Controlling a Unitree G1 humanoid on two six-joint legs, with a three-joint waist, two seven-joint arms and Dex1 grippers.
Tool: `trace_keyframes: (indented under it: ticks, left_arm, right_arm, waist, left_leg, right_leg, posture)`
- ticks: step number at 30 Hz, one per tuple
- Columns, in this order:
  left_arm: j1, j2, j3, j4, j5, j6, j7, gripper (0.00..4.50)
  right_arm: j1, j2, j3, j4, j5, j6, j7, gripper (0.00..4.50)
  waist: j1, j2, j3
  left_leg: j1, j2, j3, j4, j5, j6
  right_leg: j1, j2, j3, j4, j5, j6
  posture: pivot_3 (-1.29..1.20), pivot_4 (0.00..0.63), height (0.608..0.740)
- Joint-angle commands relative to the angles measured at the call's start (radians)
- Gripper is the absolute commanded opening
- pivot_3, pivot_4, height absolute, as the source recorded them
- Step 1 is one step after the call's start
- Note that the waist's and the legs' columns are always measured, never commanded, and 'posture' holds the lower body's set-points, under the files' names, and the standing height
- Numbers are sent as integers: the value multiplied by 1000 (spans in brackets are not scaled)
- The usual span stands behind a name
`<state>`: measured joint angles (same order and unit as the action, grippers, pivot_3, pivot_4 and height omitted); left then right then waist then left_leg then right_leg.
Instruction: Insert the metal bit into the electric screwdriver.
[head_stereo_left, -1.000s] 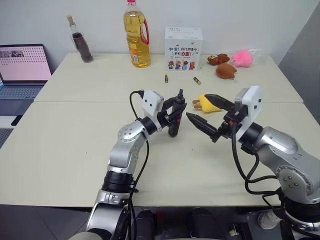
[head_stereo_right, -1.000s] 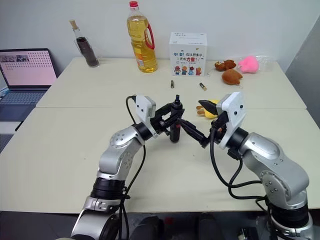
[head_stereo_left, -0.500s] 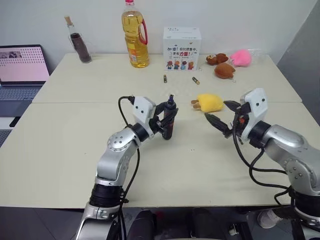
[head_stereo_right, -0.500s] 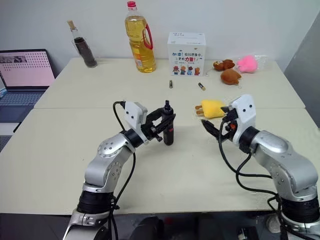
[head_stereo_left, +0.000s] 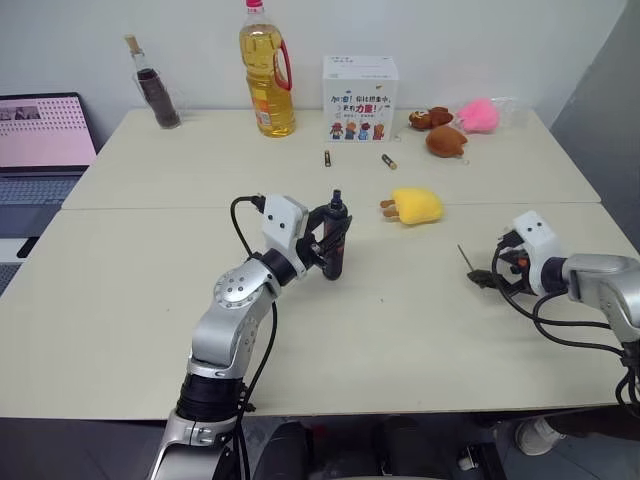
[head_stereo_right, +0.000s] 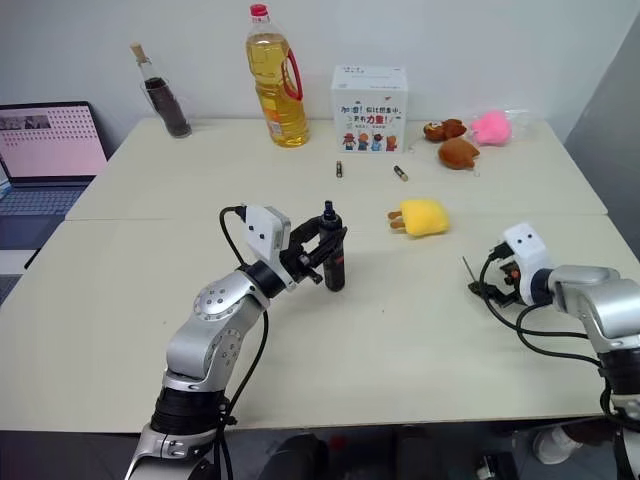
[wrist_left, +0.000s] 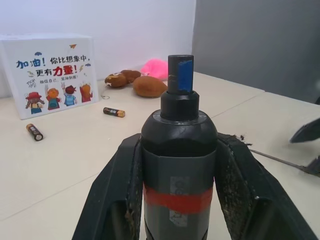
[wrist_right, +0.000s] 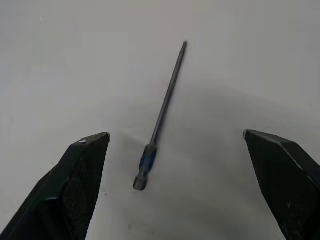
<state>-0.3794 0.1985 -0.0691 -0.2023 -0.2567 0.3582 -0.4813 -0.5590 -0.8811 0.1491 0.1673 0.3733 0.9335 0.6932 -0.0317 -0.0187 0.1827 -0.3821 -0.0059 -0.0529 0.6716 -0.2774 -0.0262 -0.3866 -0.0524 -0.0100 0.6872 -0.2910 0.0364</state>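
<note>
Oil bottle (head_stereo_left: 264, 70), dark corked bottle (head_stereo_left: 150, 84), printed box (head_stereo_left: 359, 94), two batteries (head_stereo_left: 327, 157), yellow plush (head_stereo_left: 414, 205), brown and pink plushes (head_stereo_left: 446, 140) on bench (head_stereo_left: 150, 290), laptop (head_stereo_left: 42, 135) far left.

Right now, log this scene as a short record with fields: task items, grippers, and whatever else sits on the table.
screwdriver: electric screwdriver upright, clamped in the left gripper, blue tip up
bit: metal bit lying flat on the table, not held
right gripper: right gripper open, fingers either side of the bit, above it
far side: oil bottle, white box, two batteries, plush toys, corked bottle
middle: yellow toy
off table: laptop
</note>
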Motion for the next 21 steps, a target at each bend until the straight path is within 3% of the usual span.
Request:
trace_keyframes:
  ticks: [1,6,13,21]
  left_arm:
    - [16,4,-17,-15,15,8,14,1630]
    - [30,1,-25,-34,17,13,32,1630]
    - [40,3,-32,-50,18,19,43,1630]
    - [63,14,-42,-64,35,9,44,1630]
  right_arm:
    - [-114,23,49,159,-74,-3,53,4500]
    - [-239,84,94,317,-133,13,106,4500]
    - [-309,141,189,371,-221,46,191,4500]
    - [-282,149,247,265,-263,85,267,3067]
  waist:
    - [1,0,0]
    - [1,0,0]
    - [0,-3,-3]
    - [0,-3,-4]
  left_leg:
    - [0,0,0,0,0,0]
    - [0,1,0,-1,0,0]
    - [1,1,0,-1,0,0]
    - [2,2,0,-3,0,0]
  right_leg:
    - [0,0,0,0,0,0]
    - [1,0,0,-4,2,1]
    - [2,0,0,-6,3,3]
    - [2,0,0,-7,3,3]
  posture:
    - [0,150,740]
    - [0,150,740]
    - [0,150,740]
    - [0,150,740]
